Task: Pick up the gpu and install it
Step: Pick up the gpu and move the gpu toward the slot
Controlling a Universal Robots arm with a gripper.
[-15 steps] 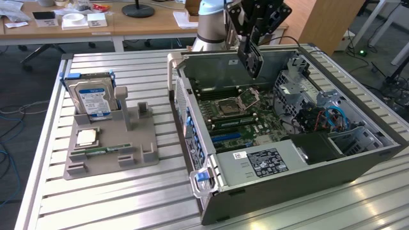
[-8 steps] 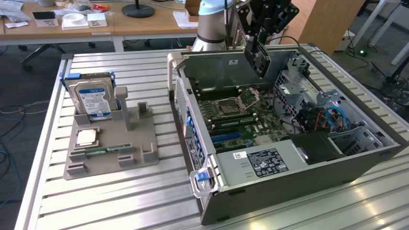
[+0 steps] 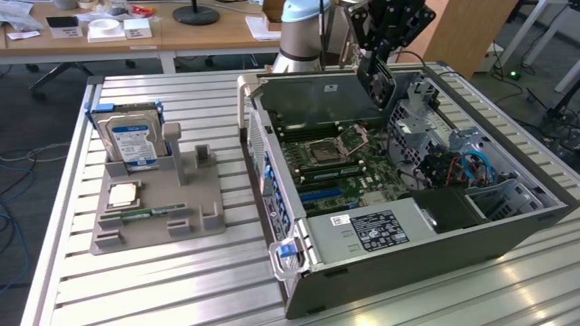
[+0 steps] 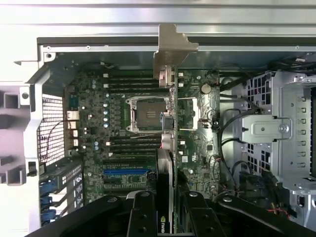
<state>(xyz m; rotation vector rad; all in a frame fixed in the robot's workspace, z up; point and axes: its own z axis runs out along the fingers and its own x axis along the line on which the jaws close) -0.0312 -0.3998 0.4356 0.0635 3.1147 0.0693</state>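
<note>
The gpu point(image 3: 375, 80) hangs on edge above the open computer case point(image 3: 299, 204), near its far side. My gripper point(image 3: 381, 56) is shut on the card's upper part. In the wrist view the gpu point(image 4: 168, 148) is seen edge-on, a thin black and green slab between the two black fingers point(image 4: 143, 212). Its silver end bracket point(image 4: 173, 47) points away toward the case's far wall. Below the card lies the motherboard point(image 4: 118, 143) with the empty CPU socket point(image 4: 147, 114) and a blue slot point(image 4: 126, 172). The card is clear of the board.
A grey holder point(image 3: 159, 217) on the slatted metal table, at the exterior view's left, carries a silver hard drive point(image 3: 132, 139), a CPU point(image 3: 124, 195) and a RAM strip point(image 3: 145, 214). Inside the case sit a power supply point(image 3: 371, 227), drive cages point(image 4: 291, 128) and cables point(image 3: 471, 166). Desks stand behind.
</note>
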